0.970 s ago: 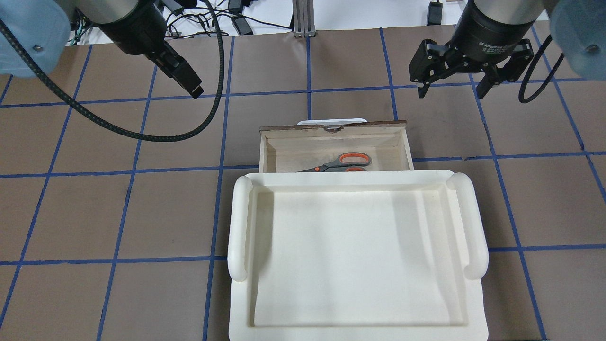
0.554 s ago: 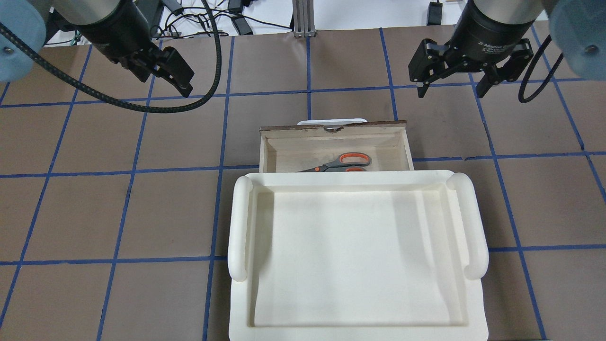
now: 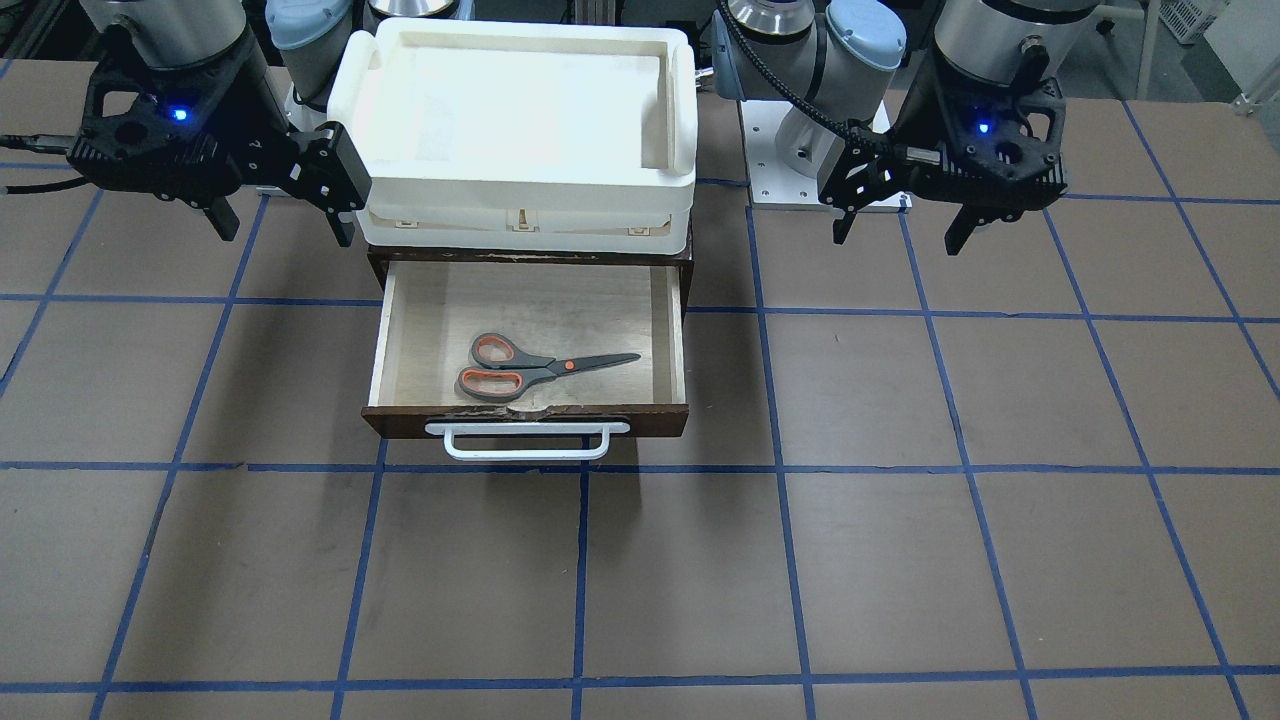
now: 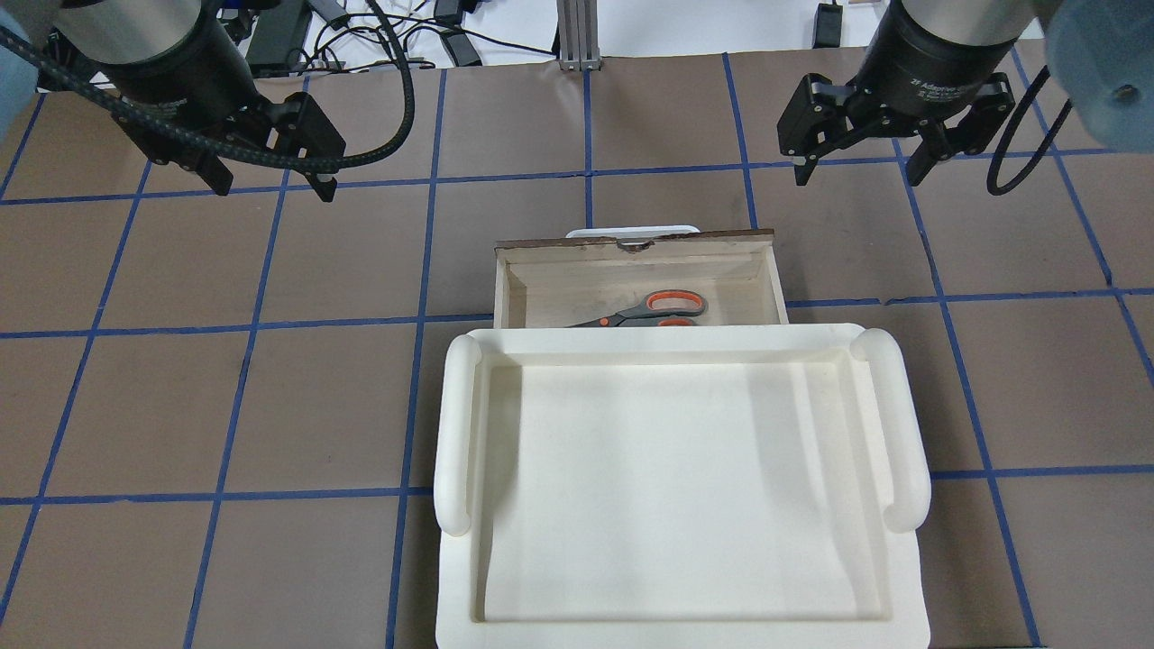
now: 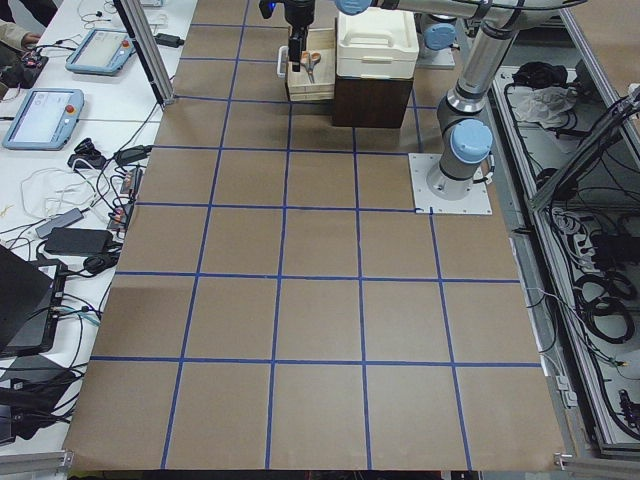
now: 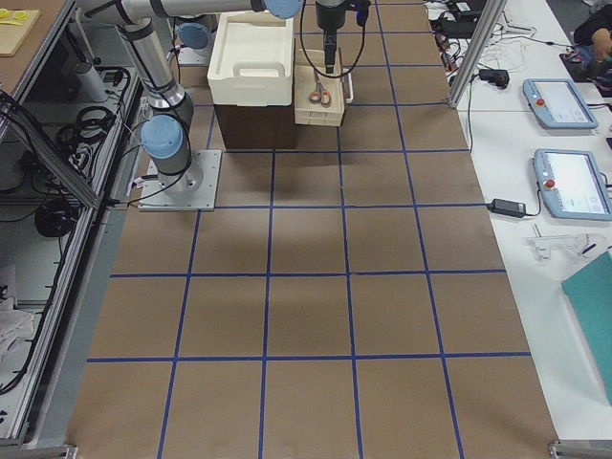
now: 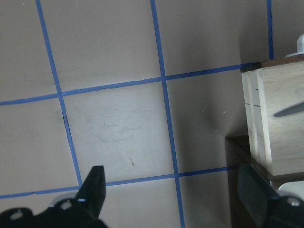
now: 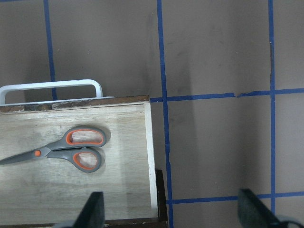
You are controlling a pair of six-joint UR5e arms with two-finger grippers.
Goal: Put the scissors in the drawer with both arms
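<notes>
The scissors lie flat inside the open drawer, handles towards the robot's right, blades towards its left. They also show in the overhead view and the right wrist view. My left gripper is open and empty, above the table to the left of and beyond the drawer. My right gripper is open and empty, above the table to the right of and beyond the drawer. In the front view the left gripper is on the right and the right gripper on the left.
A cream plastic tray sits on top of the dark cabinet behind the drawer. The drawer's white bar handle sticks out towards the far side. Cables lie past the table's far edge.
My left gripper has moved left and turned about its wrist, so both its spread fingers now show. The right gripper, drawer and scissors have stayed put.
</notes>
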